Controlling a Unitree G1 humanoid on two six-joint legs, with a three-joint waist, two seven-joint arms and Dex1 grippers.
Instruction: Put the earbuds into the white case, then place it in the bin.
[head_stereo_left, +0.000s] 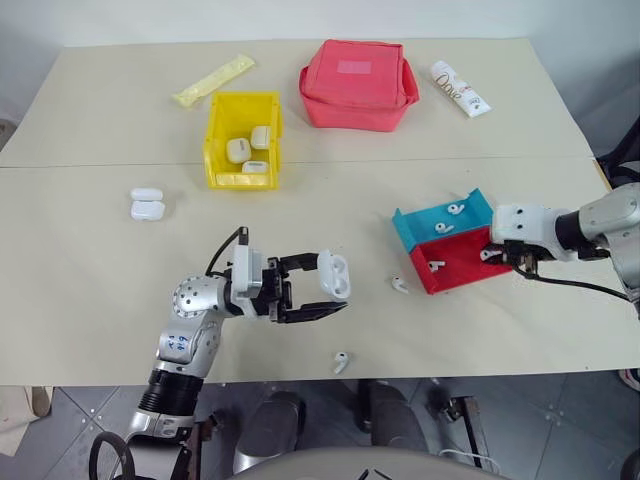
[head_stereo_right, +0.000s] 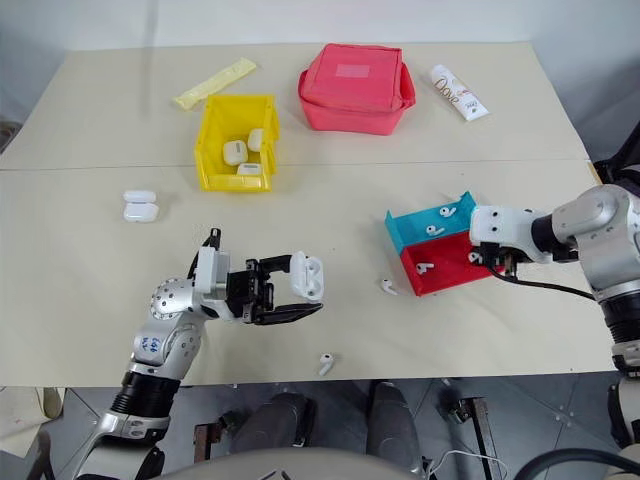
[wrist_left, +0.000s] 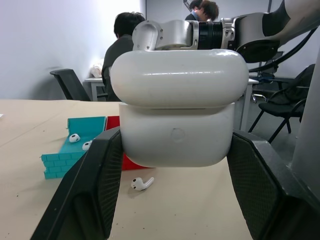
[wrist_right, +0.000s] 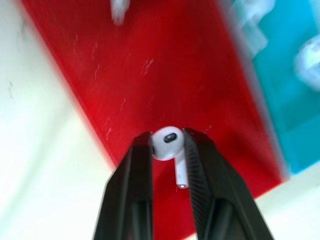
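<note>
Left gripper: the left gripper (head_stereo_left: 318, 297) squeezes the small shiny white case (head_stereo_left: 334, 275) between its two black fingers. It holds the case up off the table (head_stereo_left: 90, 260), likely so it is easy to reach.
Case lid: the lid is flipped open, I think so an earbud can drop in.
Right gripper: the right gripper (wrist_right: 167, 145) pinches one tiny shiny white earbud (wrist_right: 170, 148) over the red part of the teal-and-red plastic tray (head_stereo_left: 455, 270). It looks like this is the pick-up step.
Other earbuds: a few lie in the tray, and two lie loose on the table, one (head_stereo_left: 399, 285) near the tray.
Bin: the small bright yellow plastic bin (head_stereo_left: 243, 138) sits well apart, near the back. It holds other white cases, and this case should go there last.
</note>
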